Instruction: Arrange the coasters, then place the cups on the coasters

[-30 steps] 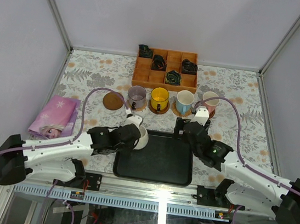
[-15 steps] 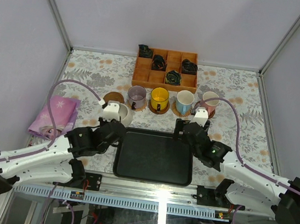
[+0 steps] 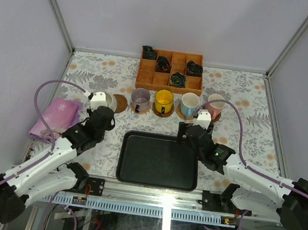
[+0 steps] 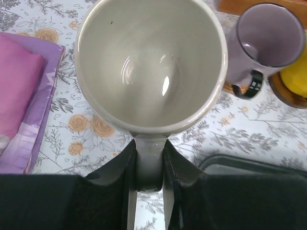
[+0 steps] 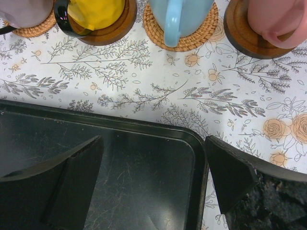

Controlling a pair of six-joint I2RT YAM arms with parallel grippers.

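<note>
My left gripper (image 3: 101, 107) is shut on the handle of the cream-white cup (image 3: 104, 99), upright just left of an empty dark brown coaster (image 3: 121, 104). In the left wrist view the fingers (image 4: 129, 165) pinch the handle below the cup's (image 4: 151, 62) open mouth. The mauve cup (image 3: 140, 97), yellow cup (image 3: 163, 100), blue cup (image 3: 189, 104) and pink cup (image 3: 216, 103) stand in a row, each on a coaster. My right gripper (image 5: 153, 175) is open over the black tray's far right corner (image 5: 199, 158), holding nothing.
The black tray (image 3: 157, 179) lies between the arms. A wooden compartment box (image 3: 168, 84) stands behind the cup row. A pink-purple folded cloth (image 3: 57, 118) lies at the left, close to my left arm.
My left arm has carried the cream-white cup from the tray's left edge away to the left and back, beside the empty coaster. The right arm has barely shifted.
</note>
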